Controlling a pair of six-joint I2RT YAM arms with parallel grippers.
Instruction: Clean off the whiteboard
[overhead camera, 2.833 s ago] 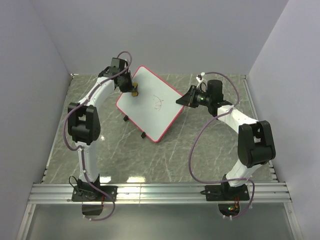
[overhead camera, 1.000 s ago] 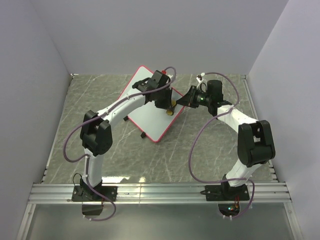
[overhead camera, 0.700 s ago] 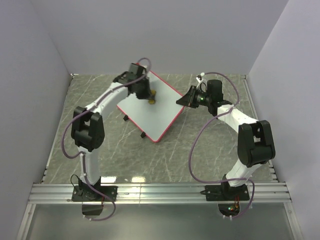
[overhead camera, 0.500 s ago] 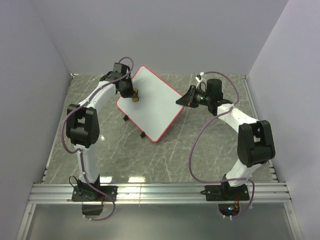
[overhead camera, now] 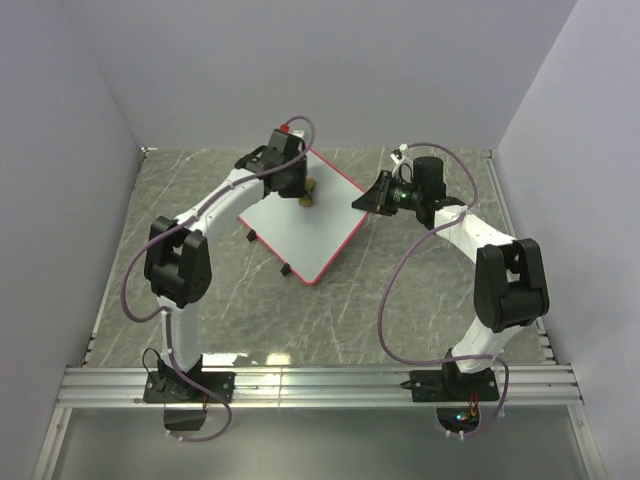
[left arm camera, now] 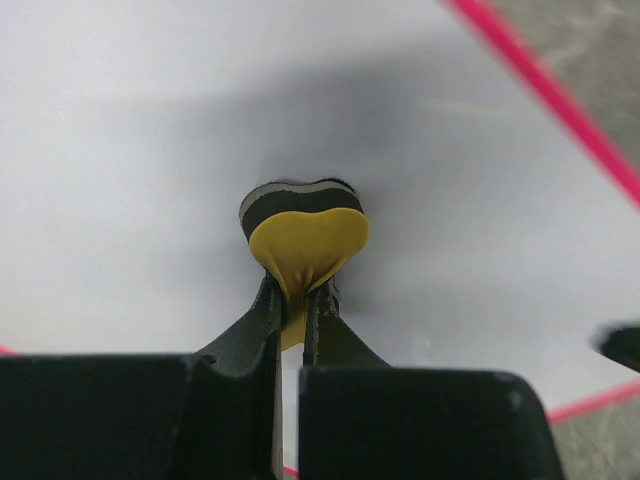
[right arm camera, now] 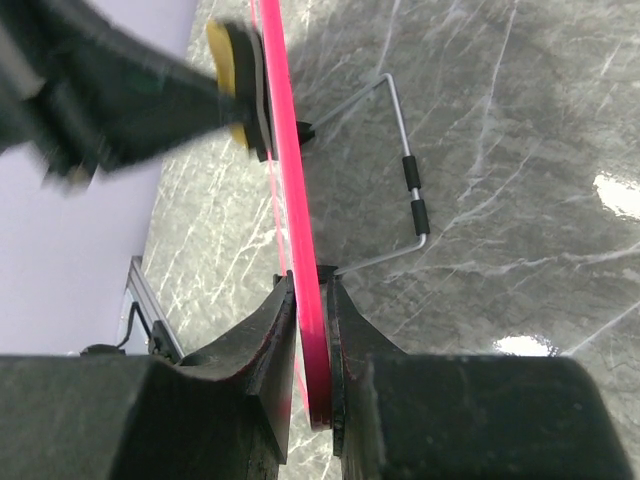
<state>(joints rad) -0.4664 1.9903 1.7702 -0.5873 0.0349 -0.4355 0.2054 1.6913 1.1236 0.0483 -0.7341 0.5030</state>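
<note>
Whiteboard (overhead camera: 300, 228) sits at upper centre of the overhead view, its right edge clamped between the closed jaws of the right gripper (right arm camera: 308, 292); we see no pen marks on its white face. Left gripper (left arm camera: 296, 300) pinches the yellow eraser (left arm camera: 303, 235) tight, with the pad against the board's upper part. We judge the wiping nearly finished, with perhaps one last pass to make.
</note>
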